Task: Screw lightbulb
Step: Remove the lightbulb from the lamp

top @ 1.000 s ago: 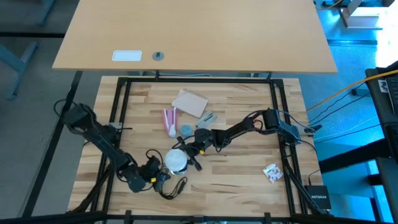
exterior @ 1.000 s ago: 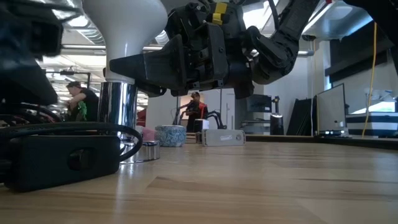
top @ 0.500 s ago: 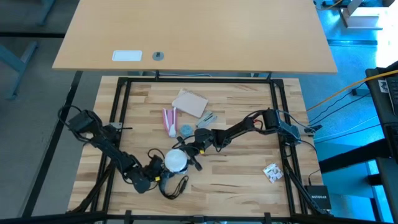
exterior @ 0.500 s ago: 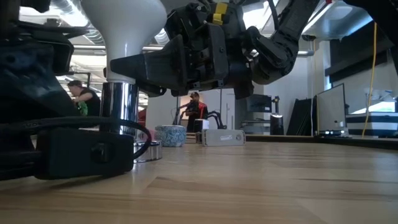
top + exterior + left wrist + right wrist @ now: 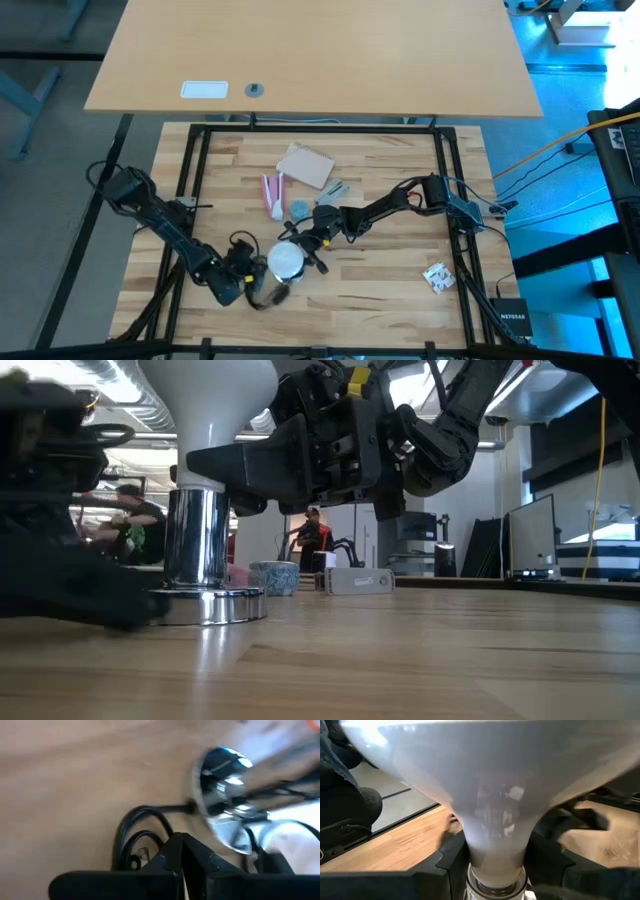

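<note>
- Two arms of mine meet over the front middle of the wooden table (image 5: 380, 275), one from each side.
- My right gripper (image 5: 303, 250) is clamped on the narrow neck of the lightbulb (image 5: 285, 259), one finger (image 5: 451, 861) on each side.
- My left gripper (image 5: 243, 280) sits low just beside the bulb; its fingers are shut.
- The lightbulb stands upright, dome up, its neck going into a shiny chrome socket (image 5: 196, 538) whose round foot rests on the table.
- A black cord (image 5: 131, 827) loops on the wood beside that chrome foot.
- A small blue cap (image 5: 299, 208) lies behind the bulb, apart from it.
</note>
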Robot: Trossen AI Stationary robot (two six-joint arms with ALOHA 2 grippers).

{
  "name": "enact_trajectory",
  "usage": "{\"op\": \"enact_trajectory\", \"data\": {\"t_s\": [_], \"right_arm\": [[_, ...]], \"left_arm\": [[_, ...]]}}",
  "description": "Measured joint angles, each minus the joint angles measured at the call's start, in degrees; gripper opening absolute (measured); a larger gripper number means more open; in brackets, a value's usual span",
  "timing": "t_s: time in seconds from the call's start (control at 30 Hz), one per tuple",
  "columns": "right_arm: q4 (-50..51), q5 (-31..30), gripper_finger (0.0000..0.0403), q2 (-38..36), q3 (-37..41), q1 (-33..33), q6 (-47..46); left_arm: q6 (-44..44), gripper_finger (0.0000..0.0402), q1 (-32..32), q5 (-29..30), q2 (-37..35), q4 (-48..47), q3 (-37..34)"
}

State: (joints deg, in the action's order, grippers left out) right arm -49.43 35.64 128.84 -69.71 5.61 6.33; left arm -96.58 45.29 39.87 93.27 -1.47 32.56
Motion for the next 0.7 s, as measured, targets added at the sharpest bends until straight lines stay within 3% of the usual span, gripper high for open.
{"op": "enact_trajectory", "data": {"t_s": [0.3, 0.53, 0.7], "right_arm": [[-0.1, -0.1, 0.0168, 0.0, 0.0, 0.0, 0.0], [-0.1, -0.5, 0.0168, 0.0, 0.0, 0.0, 0.0], [-0.1, -0.7, 0.0168, 0.0, 0.0, 0.0, 0.0]], "left_arm": [[3.2, 0.0000, -4.4, 0.4, -3.7, -16.0, -0.1], [11.8, 0.0000, -10.3, 2.0, -3.8, -18.5, 0.0], [13.6, 0.0000, -11.1, 1.9, -7.6, -18.2, -0.1]]}}
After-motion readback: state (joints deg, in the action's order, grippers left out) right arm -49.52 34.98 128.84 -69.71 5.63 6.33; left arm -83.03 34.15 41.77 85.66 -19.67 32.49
